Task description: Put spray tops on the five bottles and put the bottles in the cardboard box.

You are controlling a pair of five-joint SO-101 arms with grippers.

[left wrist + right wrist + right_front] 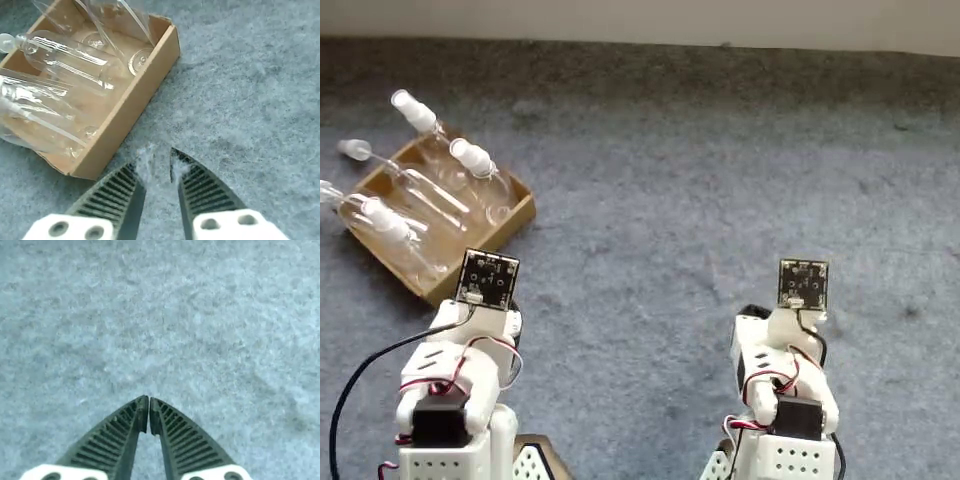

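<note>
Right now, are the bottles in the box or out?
In. The bottles lie on their sides inside the cardboard box, with the white spray tops poking past its rim.

Grey-blue carpet [720, 170] over the whole work surface, fuzzy and matted, mottled with paler and darker patches. Toward the far edge, a darker band [620, 65] of the same pile, running from left to right. Beyond it, a pale, plain strip of wall [640, 18] across the far side. Soft, even light throughout; faint scuffs in the nap at the right.
</note>
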